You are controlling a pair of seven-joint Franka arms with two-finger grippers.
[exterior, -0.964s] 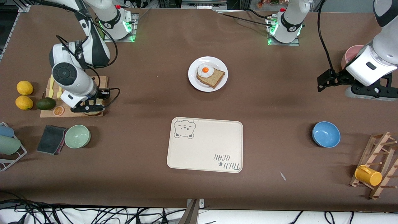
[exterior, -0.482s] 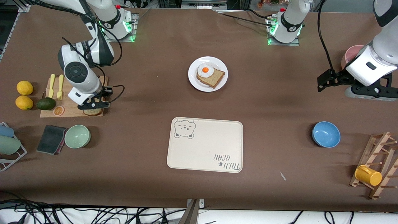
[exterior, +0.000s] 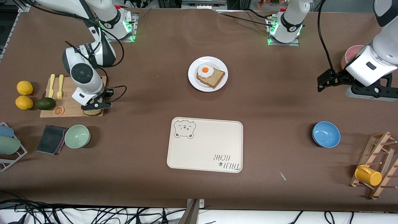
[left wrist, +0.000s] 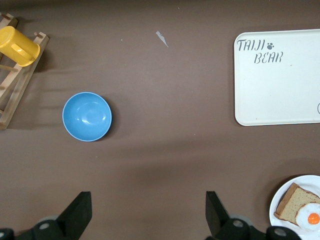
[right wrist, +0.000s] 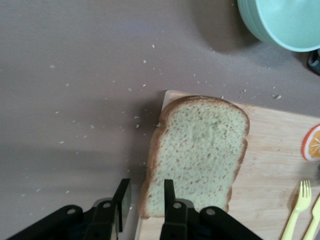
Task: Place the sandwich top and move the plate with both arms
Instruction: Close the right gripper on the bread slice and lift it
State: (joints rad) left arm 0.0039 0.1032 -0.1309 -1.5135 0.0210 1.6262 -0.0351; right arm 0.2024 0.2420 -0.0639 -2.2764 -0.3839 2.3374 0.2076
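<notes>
A: Where was your sandwich top (right wrist: pixel 197 152)?

B: On the cutting board (exterior: pixel 73 104), its crust edge under your right gripper (right wrist: pixel 144 204). Your left gripper (left wrist: pixel 145 216) waited, fingers spread, above bare desk (exterior: pixel 279 102).

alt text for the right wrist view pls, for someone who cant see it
The right gripper reaches for one edge of the sandwich top, a light speckled bread slice with a brown crust, over the corner of a wooden cutting board. An orange slice and a yellow fork and knife lie on the board, and a green bowl sits on the crumb-dusted brown table.
</notes>
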